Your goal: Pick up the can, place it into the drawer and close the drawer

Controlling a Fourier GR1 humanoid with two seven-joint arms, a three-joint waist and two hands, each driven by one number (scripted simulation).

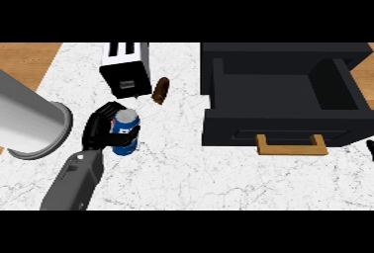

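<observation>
The left hand (99, 129) is closed around the can (125, 118), fingers and thumb curled about its blue body. The silver top is left exposed. The can stands roughly upright in the grasp, over the left part of the desk (182, 173). Whether its base rests on the desk or is lifted clear cannot be determined.

The drawer (234, 126) stands pulled out, well apart from the can on the right, its dark interior showing nothing inside and ready to receive the can. Its wooden handle (291, 145) faces the robot, which suits a later push to close.

Only a dark sliver of the right hand (371, 149) shows at the right edge, near the drawer front. Its state cannot be told.

A toaster (125, 69) and a small brown object (161, 90) sit just behind the can, and a grey cylinder (29, 123) lies to its left. In the inspector's judgement, the carry to the right must avoid them.
</observation>
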